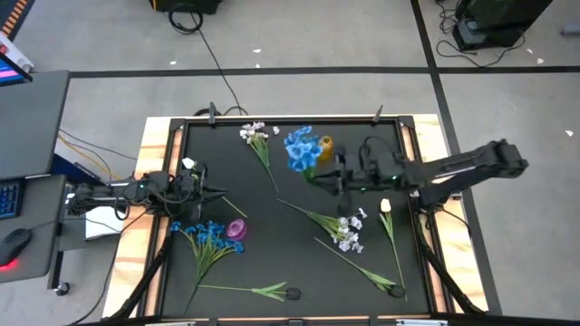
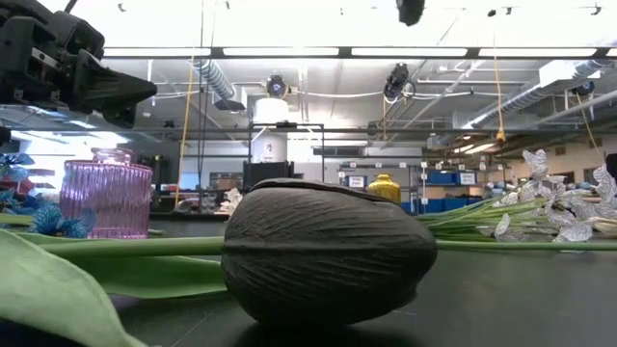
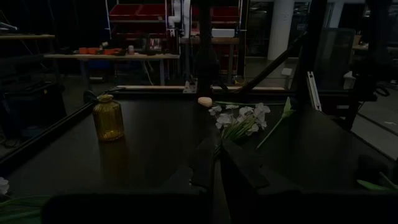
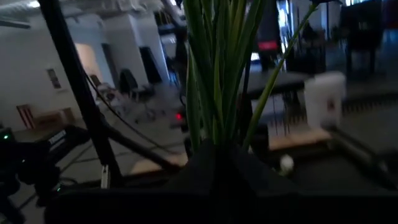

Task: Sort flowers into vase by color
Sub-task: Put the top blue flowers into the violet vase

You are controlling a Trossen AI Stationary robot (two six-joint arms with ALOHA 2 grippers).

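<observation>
My right gripper (image 1: 324, 177) hangs above the table's middle, shut on a bunch of blue flowers (image 1: 301, 149), close beside the yellow vase (image 1: 324, 145). A pink vase (image 1: 236, 229) stands near the left, with more blue flowers (image 1: 204, 237) lying beside it. White blossoms (image 1: 254, 134) lie at the far side and white sprays (image 1: 347, 231) in the middle. A white tulip (image 1: 385, 206) lies at the right. Another tulip (image 1: 272, 291) lies by the near edge. My left gripper (image 1: 217, 192) waits shut at the left, holding nothing. My right gripper pinches the bunch's green stems (image 4: 211, 134) between its two fingers. The fingers are level and come from the table's right. The stems run up past the fingers (image 4: 249, 180). The bunch is lifted clear of the table, its blossoms (image 1: 299, 145) toward the far left of the gripper.
In the low view the near tulip's dark bud (image 2: 328, 251) fills the foreground, with the pink vase (image 2: 106, 193) behind it on the left. Wooden boards (image 1: 154, 145) frame the black mat. Bare mat lies between the pink vase and the white sprays.
</observation>
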